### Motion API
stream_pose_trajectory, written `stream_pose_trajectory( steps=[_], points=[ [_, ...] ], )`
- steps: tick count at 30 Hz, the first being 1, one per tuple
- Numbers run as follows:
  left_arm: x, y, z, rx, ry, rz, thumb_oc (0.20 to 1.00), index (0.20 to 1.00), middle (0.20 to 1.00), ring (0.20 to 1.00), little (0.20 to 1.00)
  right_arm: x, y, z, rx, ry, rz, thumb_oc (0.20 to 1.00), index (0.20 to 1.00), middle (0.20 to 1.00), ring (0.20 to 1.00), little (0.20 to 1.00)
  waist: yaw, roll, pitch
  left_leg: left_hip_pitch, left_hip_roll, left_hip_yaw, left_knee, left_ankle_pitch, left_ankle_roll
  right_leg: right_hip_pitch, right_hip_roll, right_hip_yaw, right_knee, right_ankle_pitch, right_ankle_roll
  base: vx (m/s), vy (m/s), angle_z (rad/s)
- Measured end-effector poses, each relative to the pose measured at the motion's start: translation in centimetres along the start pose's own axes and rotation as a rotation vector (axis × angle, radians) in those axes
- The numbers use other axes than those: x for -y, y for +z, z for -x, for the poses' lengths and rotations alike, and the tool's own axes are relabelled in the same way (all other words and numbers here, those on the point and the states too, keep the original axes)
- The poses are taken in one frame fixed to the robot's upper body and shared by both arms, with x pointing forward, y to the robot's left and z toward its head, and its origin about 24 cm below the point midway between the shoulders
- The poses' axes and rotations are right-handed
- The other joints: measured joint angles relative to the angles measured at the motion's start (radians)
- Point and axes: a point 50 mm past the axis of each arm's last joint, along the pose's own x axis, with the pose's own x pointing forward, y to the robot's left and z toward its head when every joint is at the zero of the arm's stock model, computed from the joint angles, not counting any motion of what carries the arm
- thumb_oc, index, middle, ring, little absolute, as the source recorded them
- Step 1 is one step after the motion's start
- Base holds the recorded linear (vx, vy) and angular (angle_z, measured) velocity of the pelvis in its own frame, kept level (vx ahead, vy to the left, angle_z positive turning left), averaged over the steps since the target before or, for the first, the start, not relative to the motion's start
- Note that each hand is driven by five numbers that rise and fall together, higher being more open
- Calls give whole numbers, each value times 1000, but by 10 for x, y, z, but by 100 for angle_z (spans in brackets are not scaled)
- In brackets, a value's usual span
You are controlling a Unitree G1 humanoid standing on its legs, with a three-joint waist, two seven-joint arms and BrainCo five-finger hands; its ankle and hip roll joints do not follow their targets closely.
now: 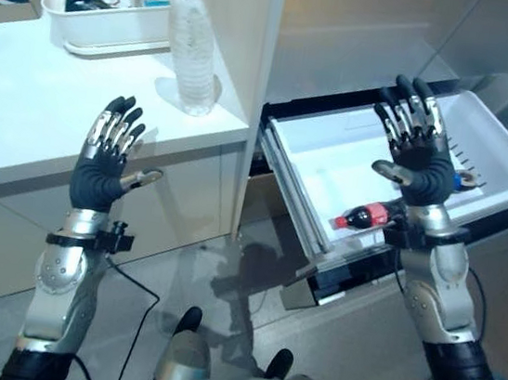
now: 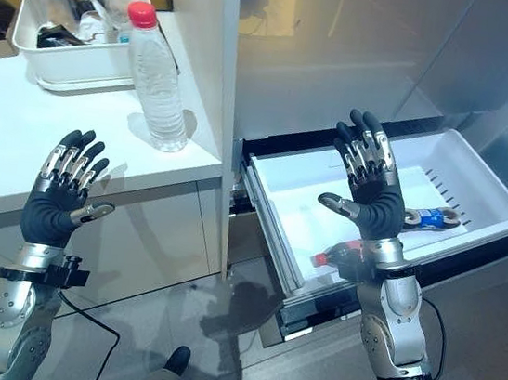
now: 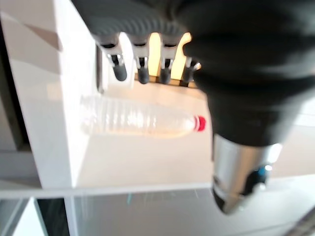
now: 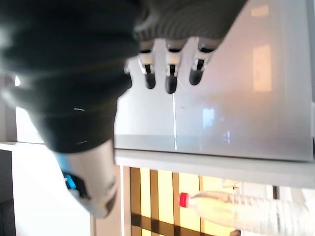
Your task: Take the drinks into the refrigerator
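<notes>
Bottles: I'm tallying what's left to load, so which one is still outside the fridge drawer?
The clear plastic water bottle with a red cap, upright on the white counter; the dark cola bottle lies in the drawer.

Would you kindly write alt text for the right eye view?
Both robot hands, left and right, are raised open and empty. A red-capped water bottle stands on the white counter; a cola bottle and a small blue-banded object lie in the open refrigerator drawer.
</notes>
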Motion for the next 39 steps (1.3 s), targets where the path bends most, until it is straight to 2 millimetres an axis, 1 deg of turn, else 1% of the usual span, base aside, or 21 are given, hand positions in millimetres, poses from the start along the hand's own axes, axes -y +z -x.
stream_pose_trajectory(
  steps=[5,11,14,15,16,17,18,19,23,24,25,26,28,29,30,32,33,35,39],
  points=[
    [2,1,-3,10,-1,-5,1000,1000,1000,1000,1000,1,0,0,-1,-4,2,1000,1000,1000,1000,1000,-1,8,5,-10,-11,-18,11,0,0,-2,-12,-23,25,-17,7,26,5,14],
    [1,2,-5,21,20,-23,1000,1000,1000,1000,1000,1,0,1,-2,-20,1,1000,1000,1000,1000,1000,-4,10,6,-9,-10,-11,11,-1,2,-22,-20,-14,59,-33,7,27,23,-4],
    [0,2,-5,22,35,-24,1000,1000,1000,1000,1000,1,-1,1,-2,-24,-3,1000,1000,1000,1000,1000,-4,10,6,-7,-9,21,11,-3,6,-51,-25,18,83,-36,6,16,42,-32],
    [0,3,-5,23,42,-25,1000,1000,1000,1000,1000,1,-1,1,-3,-25,-3,1000,1000,1000,1000,1000,-10,10,6,-4,-9,37,10,-5,8,-62,-27,39,89,-35,6,18,41,-37],
    [-1,3,-5,23,43,-25,1000,1000,1000,1000,1000,1,-1,1,-3,-26,-4,1000,1000,1000,1000,1000,-6,11,6,0,-8,49,10,-5,9,-67,-28,48,95,-35,6,28,39,-46],
    [-1,3,-5,23,48,-26,1000,1000,1000,1000,1000,1,-2,2,-5,-28,-5,1000,1000,1000,1000,1000,-11,11,6,10,-7,65,6,-7,11,-71,-28,69,99,-35,5,38,42,-40],
    [-1,3,-5,25,50,-28,1000,1000,1000,1000,1000,1,-2,2,-5,-29,-5,1000,1000,1000,1000,1000,-14,11,6,17,-6,76,5,-8,12,-71,-28,75,101,-35,5,40,39,-32],
    [-1,3,-6,26,49,-30,1000,1000,1000,1000,1000,1,-2,2,-6,-29,-5,1000,1000,1000,1000,1000,-28,10,6,21,-6,80,3,-8,13,-72,-28,81,101,-35,6,28,29,-19],
    [-2,4,-6,30,41,-70,1000,1000,1000,1000,1000,2,-3,3,-12,-28,-4,1000,1000,1000,1000,1000,-43,10,6,32,-2,107,-6,-11,17,-81,-26,104,102,-32,4,33,34,-21],
    [-3,6,-7,35,41,-89,1000,1000,1000,1000,1000,1,-3,3,-13,-25,2,1000,1000,1000,1000,1000,-55,10,6,33,0,116,-7,-11,17,-88,-23,120,103,-30,3,32,34,-23],
    [-4,7,-9,43,41,-115,1000,1000,1000,1000,1000,1,-3,3,-14,-22,6,1000,1000,1000,1000,1000,-58,10,6,37,1,126,-9,-11,17,-92,-22,128,102,-26,2,37,56,-29],
    [-7,6,-12,45,46,-137,1000,1000,1000,1000,1000,1,-2,3,-16,-17,8,1000,1000,1000,1000,1000,-53,12,4,43,2,134,-11,-10,15,-92,-22,136,103,-24,2,15,32,-21],
    [-10,6,-15,52,62,-144,1000,1000,1000,1000,1000,1,-2,3,-15,-12,10,1000,1000,1000,1000,1000,-64,12,3,46,1,138,-13,-10,15,-93,-21,142,102,-23,3,23,32,-13],
    [-12,6,-17,55,70,-151,1000,1000,1000,1000,1000,1,-2,3,-16,-5,12,1000,1000,1000,1000,1000,-58,12,2,49,3,148,-15,-10,15,-97,-20,151,103,-21,2,30,36,-35],
    [-18,6,-21,60,98,-170,1000,1000,1000,1000,1000,1,-2,3,-18,8,14,1000,1000,1000,1000,1000,-59,11,2,62,6,167,-24,-10,14,-102,-16,172,102,-16,0,37,51,-38],
    [-25,7,-21,63,130,-189,1000,1000,1000,1000,1000,1,-1,3,-18,16,18,1000,1000,1000,1000,1000,-65,10,1,72,8,183,-30,-10,15,-103,-13,185,102,-14,0,18,40,-31],
    [-31,6,-22,60,151,-217,1000,1000,1000,1000,1000,0,-1,2,-17,27,18,1000,1000,1000,1000,1000,-60,11,-1,81,12,194,-35,-10,14,-103,-9,198,102,-12,-2,1,25,-23],
    [-34,8,-23,67,162,-241,1000,1000,1000,1000,1000,-1,0,2,-16,43,18,1000,1000,1000,1000,1000,-73,10,-2,89,14,210,-39,-10,14,-106,-6,209,100,-8,-3,7,24,-22],
    [-42,14,-22,87,186,-299,1000,1000,1000,1000,1000,-5,4,1,3,92,9,1000,1000,1000,1000,1000,-86,10,-4,98,16,223,-43,-10,14,-107,-2,227,100,-5,-5,8,12,-12]
  ],
)
